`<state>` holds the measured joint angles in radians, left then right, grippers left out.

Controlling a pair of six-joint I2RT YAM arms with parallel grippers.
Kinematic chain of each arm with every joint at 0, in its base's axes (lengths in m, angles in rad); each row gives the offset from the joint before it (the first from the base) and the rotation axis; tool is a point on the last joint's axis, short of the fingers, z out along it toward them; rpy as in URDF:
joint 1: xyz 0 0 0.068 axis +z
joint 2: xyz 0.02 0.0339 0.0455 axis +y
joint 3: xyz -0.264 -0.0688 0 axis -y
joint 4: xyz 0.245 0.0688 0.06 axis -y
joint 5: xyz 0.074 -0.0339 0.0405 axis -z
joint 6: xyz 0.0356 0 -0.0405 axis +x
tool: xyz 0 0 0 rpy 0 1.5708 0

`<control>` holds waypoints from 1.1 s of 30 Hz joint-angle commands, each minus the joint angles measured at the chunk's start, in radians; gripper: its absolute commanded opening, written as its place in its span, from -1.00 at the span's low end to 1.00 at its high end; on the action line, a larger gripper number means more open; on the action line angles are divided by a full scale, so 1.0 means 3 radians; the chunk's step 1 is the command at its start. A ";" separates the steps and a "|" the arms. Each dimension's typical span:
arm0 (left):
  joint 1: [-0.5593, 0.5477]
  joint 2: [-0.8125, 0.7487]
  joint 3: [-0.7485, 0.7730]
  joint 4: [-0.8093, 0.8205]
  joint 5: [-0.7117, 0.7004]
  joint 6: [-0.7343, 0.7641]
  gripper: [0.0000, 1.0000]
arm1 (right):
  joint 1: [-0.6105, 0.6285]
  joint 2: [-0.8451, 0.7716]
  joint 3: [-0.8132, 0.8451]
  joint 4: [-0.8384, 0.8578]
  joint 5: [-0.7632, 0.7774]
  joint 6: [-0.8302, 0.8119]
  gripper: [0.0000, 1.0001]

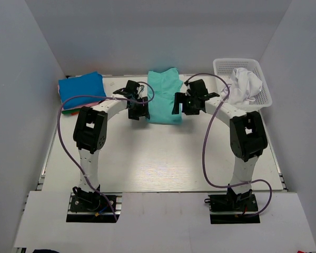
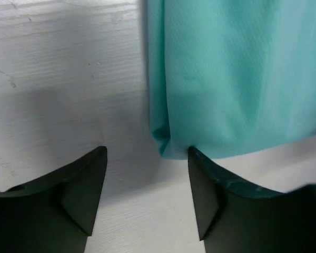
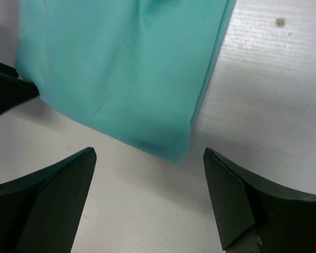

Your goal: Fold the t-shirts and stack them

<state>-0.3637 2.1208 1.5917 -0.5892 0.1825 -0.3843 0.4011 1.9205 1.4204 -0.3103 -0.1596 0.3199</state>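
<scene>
A teal t-shirt lies folded into a long strip at the middle back of the table. My left gripper is open at its near left corner; in the left wrist view the shirt ends just beyond my gripper, its right fingertip touching the hem. My right gripper is open at the near right corner; the shirt lies just ahead of the open gripper. A stack of folded shirts, blue on top, sits at the back left.
A white basket at the back right holds a crumpled white shirt. White walls close in the table on three sides. The left gripper's finger shows at the left edge of the right wrist view.
</scene>
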 commanded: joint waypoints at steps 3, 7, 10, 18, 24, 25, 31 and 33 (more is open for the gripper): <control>-0.0015 -0.0028 -0.0084 0.0093 -0.0179 0.0033 0.33 | 0.0008 0.0133 -0.0107 -0.0065 -0.0132 0.0002 0.57; -0.0045 0.0002 -0.0162 0.0133 -0.0210 0.0074 0.28 | 0.0013 0.0281 -0.0067 -0.0040 -0.0117 0.0064 0.54; -0.0122 0.0033 -0.0192 0.0164 -0.0210 0.0074 0.15 | 0.0013 0.0378 -0.0036 -0.0019 -0.0127 0.0079 0.41; -0.0255 0.0033 -0.0341 0.0164 -0.0465 0.0074 -0.52 | 0.0018 0.0460 -0.0097 -0.0049 -0.0153 0.0079 -0.31; -0.0286 -0.0186 -0.0422 0.0103 -0.0333 0.0003 -1.00 | 0.0028 0.0206 -0.0270 -0.0115 -0.0281 0.0049 -1.00; -0.0316 -0.0283 -0.0478 0.0103 -0.0302 -0.0033 -1.00 | 0.0028 0.0159 -0.0301 -0.0146 -0.0316 0.0013 -1.00; -0.0383 -0.1278 -0.1229 -0.0254 -0.0001 -0.0069 -1.00 | 0.0079 -0.0800 -0.0853 -0.0841 -0.0536 -0.0212 -1.00; -0.0418 -0.1556 -0.1388 -0.0403 0.0081 -0.0069 -1.00 | 0.0089 -0.1011 -0.1032 -0.1020 -0.0663 -0.0253 -1.00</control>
<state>-0.4759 1.8301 1.2259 -0.5903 0.1635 -0.4107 0.4282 1.7573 1.1503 -0.4606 -0.3050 0.2951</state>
